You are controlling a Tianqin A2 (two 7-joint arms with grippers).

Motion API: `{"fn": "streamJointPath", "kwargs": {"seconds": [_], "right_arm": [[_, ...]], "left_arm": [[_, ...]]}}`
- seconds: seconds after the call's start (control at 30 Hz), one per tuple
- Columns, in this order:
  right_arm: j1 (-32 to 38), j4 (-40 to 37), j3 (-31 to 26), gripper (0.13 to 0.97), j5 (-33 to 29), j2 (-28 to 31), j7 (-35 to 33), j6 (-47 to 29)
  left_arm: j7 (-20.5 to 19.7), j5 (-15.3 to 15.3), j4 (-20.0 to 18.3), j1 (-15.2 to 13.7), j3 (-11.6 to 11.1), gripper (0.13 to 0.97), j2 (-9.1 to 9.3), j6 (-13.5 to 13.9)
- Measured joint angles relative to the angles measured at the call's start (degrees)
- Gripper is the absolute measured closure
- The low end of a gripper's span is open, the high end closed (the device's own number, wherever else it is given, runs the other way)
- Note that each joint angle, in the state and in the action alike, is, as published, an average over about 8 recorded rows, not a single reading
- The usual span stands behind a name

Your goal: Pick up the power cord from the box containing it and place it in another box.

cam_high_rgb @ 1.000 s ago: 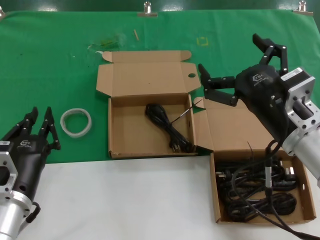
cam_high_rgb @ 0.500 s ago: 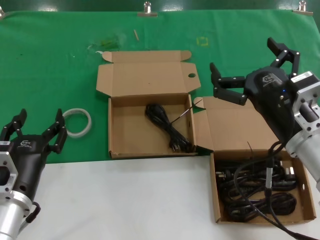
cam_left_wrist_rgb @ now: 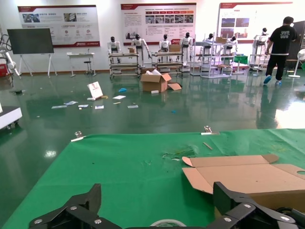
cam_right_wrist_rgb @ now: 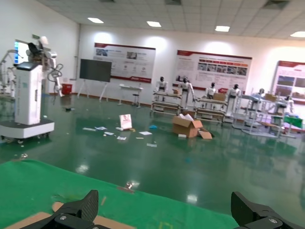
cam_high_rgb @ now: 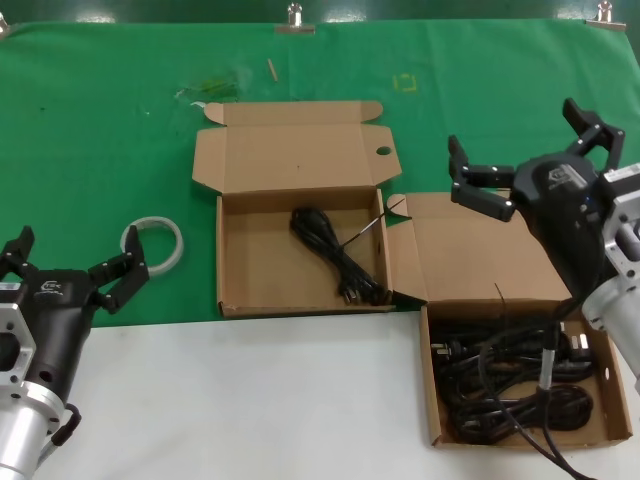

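The power cord (cam_high_rgb: 336,256), a slim black hank with a plug, lies inside the dot-lidded box (cam_high_rgb: 236,262) at the middle of the green cloth. The slit-lidded box (cam_high_rgb: 428,392) stands to its right and holds a heap of black cables (cam_high_rgb: 515,385). My right gripper (cam_high_rgb: 522,145) is open and empty, raised above that box's lid (cam_high_rgb: 470,262). Its wide-apart fingers frame the right wrist view (cam_right_wrist_rgb: 164,200). My left gripper (cam_high_rgb: 78,256) is open and empty at the near left. In the left wrist view (cam_left_wrist_rgb: 155,196) it faces the open green cloth left of the dot-lidded box's lid (cam_left_wrist_rgb: 248,176).
A white tape ring (cam_high_rgb: 153,243) lies on the cloth between my left gripper and the middle box; it also shows in the left wrist view (cam_left_wrist_rgb: 167,223). The green cloth (cam_high_rgb: 120,120) ends at a white table strip (cam_high_rgb: 250,400) in front. Metal clips (cam_high_rgb: 295,18) hold the far edge.
My right gripper has drawn back to the right, away from the middle box. My left gripper's fingers have spread open. The cord has stayed in the middle box.
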Motion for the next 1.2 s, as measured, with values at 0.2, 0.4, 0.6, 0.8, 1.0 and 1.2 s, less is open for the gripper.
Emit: {"fn": "streamJointPath", "kwargs": {"seconds": [0.2, 0.4, 0.6, 0.8, 1.0, 1.2], "right_arm": [[-1.9, -1.3, 3.2, 0.129, -2.9, -2.5, 1.5, -1.2], [-3.9, -2.6, 6.3, 0.129, -5.7, -4.9, 3.1, -2.4], [-5.9, -3.9, 9.6, 0.129, -8.6, -7.4, 4.6, -3.6], [-7.8, -5.1, 12.7, 0.129, -11.4, -9.9, 6.1, -4.8], [-9.3, -6.2, 15.2, 0.129, -13.7, -11.8, 7.4, -5.7], [-9.6, -6.4, 15.7, 0.129, -14.1, -12.2, 7.6, -5.9]], "left_arm": [[0.0, 0.0, 0.0, 0.0, 0.0, 0.269, 0.0, 0.0], [0.0, 0.0, 0.0, 0.0, 0.0, 0.192, 0.0, 0.0], [0.0, 0.0, 0.0, 0.0, 0.0, 0.15, 0.0, 0.0], [0.0, 0.0, 0.0, 0.0, 0.0, 0.136, 0.0, 0.0], [0.0, 0.0, 0.0, 0.0, 0.0, 0.133, 0.0, 0.0], [0.0, 0.0, 0.0, 0.0, 0.0, 0.132, 0.0, 0.0]]}}
